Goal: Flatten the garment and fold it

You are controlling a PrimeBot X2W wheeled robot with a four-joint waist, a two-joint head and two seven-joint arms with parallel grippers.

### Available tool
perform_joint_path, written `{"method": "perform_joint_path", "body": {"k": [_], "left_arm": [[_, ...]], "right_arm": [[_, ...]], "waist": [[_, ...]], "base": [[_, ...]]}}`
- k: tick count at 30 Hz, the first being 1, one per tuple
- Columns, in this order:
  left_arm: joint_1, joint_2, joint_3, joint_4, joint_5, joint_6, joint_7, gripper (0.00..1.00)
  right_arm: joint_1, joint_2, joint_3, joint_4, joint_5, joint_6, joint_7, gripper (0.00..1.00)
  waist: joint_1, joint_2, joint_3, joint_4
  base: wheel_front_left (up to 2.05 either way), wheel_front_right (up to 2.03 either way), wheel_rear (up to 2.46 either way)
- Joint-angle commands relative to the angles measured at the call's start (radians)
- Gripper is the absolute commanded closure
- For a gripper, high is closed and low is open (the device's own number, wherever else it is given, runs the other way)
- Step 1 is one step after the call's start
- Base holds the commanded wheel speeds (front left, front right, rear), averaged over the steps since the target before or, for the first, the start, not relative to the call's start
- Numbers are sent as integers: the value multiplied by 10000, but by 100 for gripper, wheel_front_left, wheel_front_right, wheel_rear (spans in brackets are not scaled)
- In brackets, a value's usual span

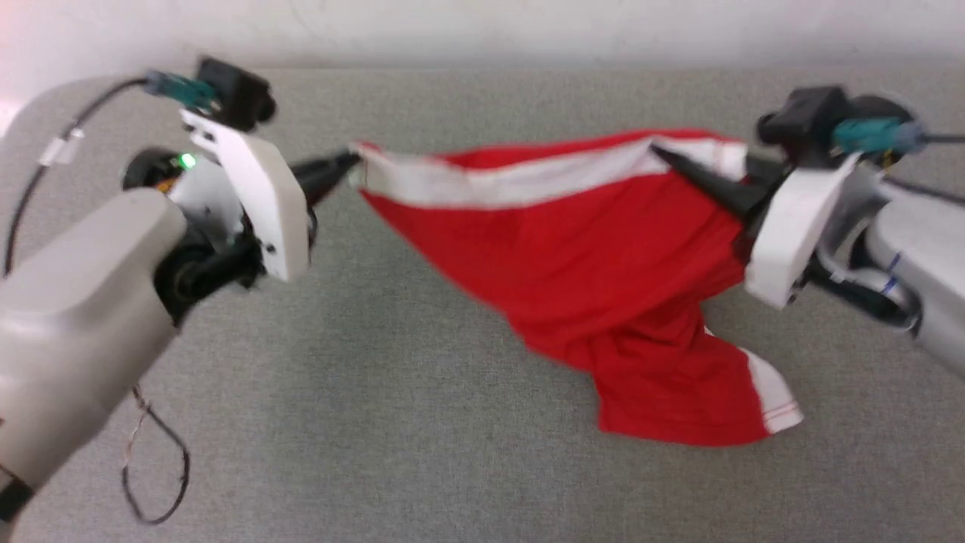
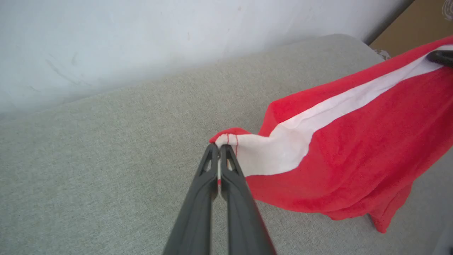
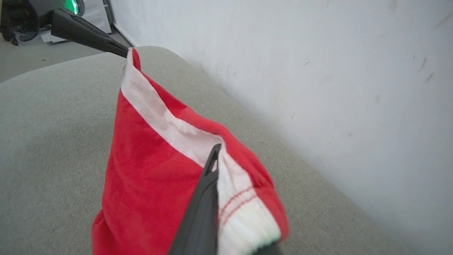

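My left claw (image 2: 219,147) is pressed together on a corner of the shorts (image 1: 595,256). In the left wrist view both dark fingers meet on a white tip of cloth with red stitching, and a sliver of fabric shows between them lower down. My right claw (image 3: 216,147) is harder to read. Its own camera shows me one dark finger lying along the white band, while the other is buried under the cloth. From the head view its tips disappear into the white edge near the shorts' far right corner, so I take it as pinching the fabric there.

Between the two claws the white-banded edge is pulled into a line, raised off the grey padded surface (image 1: 377,422). The red body hangs from it in loose folds and sags toward me. One leg end with a white stripe and red stitching trails low at the right, and I cannot tell whether it touches the surface. The head view is blurred, so I cannot make out a logo, and the folds hide how the two legs lie against each other.

The right edge of the left wrist view cuts off part of the shorts. A pale wall (image 1: 482,30) runs behind the surface, and a thin black cable (image 1: 154,467) loops at the lower left.
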Motion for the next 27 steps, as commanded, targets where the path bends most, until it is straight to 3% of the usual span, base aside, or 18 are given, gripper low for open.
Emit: {"method": "perform_joint_path", "body": {"k": [1,6,10,19,27], "left_arm": [[-249,166,119,-57,-25,-65,-232,100],[-918,128,901,-203,-204,-65,-1758,100],[-1775,-127,1236,120,386,44,-2665,100],[-4330,-1134,1893,1362,1967,1391,-4290,100],[-5934,-1506,3057,1727,2839,1917,-4752,100]], "right_arm": [[-219,-47,-79,65,33,-19,-159,100],[-947,-370,-357,290,156,-19,-585,100],[-1921,-499,-675,496,141,-19,-725,100],[-4807,-390,-1173,1303,-292,-19,-702,100],[-7157,-142,-1297,1919,-850,-19,-789,100]], "waist": [[0,0,-228,121],[0,0,-202,178],[0,0,184,185],[0,0,1825,51],[0,0,3068,-176]], "base": [[0,0,0],[0,0,0],[0,0,0],[0,0,0],[0,0,0]]}}
